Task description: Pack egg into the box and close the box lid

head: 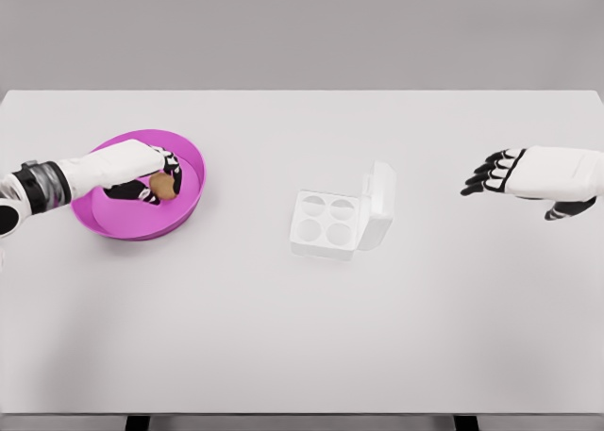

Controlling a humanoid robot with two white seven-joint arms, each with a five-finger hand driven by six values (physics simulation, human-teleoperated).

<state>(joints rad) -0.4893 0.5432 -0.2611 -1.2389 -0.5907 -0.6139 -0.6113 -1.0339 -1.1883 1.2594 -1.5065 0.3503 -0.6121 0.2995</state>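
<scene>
Head view: the left robot hand point(151, 172) pinches the egg point(163, 187) over the bowl point(193, 157), the open box point(330, 222) lying to its right.

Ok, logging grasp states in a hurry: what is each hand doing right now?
Left hand: closed around the brown egg over the pink bowl.
Right hand: open, holding nothing.

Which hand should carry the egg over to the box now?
Left. The left hand is already in the pink bowl with fingers around the egg; the right hand hovers open, away from it.
</scene>
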